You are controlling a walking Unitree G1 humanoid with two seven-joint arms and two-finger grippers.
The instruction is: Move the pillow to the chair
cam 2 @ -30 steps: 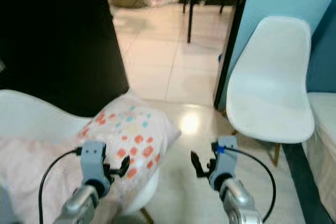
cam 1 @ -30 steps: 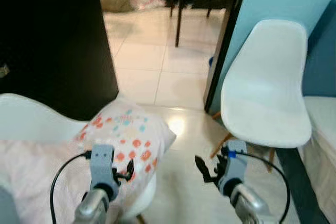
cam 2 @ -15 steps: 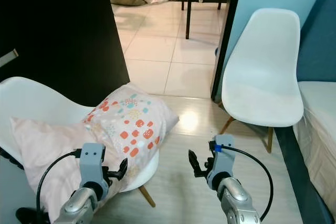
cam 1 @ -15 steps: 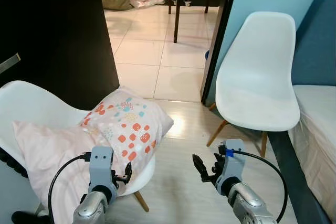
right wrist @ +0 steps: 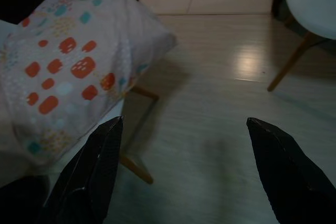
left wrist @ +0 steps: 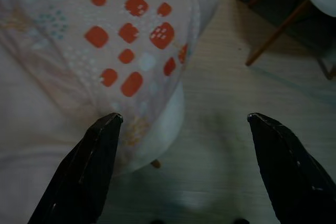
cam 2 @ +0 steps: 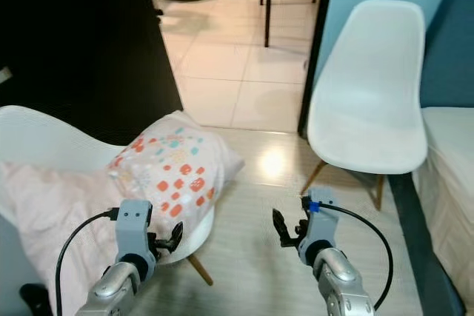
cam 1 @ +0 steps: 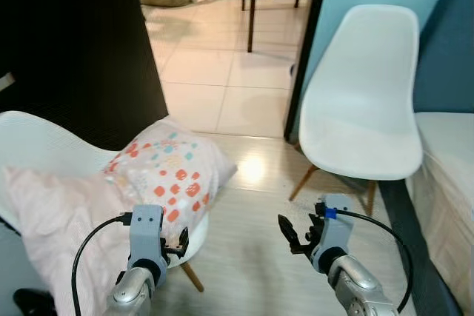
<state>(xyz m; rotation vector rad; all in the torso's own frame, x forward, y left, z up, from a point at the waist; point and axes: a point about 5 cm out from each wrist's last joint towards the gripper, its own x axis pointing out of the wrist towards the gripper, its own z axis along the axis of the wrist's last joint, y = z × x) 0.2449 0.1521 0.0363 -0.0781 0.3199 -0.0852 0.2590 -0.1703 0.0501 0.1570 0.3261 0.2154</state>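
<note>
Pillow (cam 1: 169, 172) with red and teal spots lies on the white armchair (cam 1: 33, 149) at near left, on a pink pillow (cam 1: 52, 220); the empty white chair (cam 1: 361, 109) stands far right. Left tool (cam 1: 174, 243) and right tool (cam 1: 295, 236) both gape wide, holding nothing. It looks soft, light and squashy, so pinching a corner or squeezing both sides should serve.

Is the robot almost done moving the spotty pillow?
Not yet. Nothing looks done: the spotty pillow lies on the white chair at the robot's left. Both claws are open and empty, the left claw hanging just in front of the pillow, the right claw over the floor. Grabbing it and carrying it to the empty chair is left.
</note>
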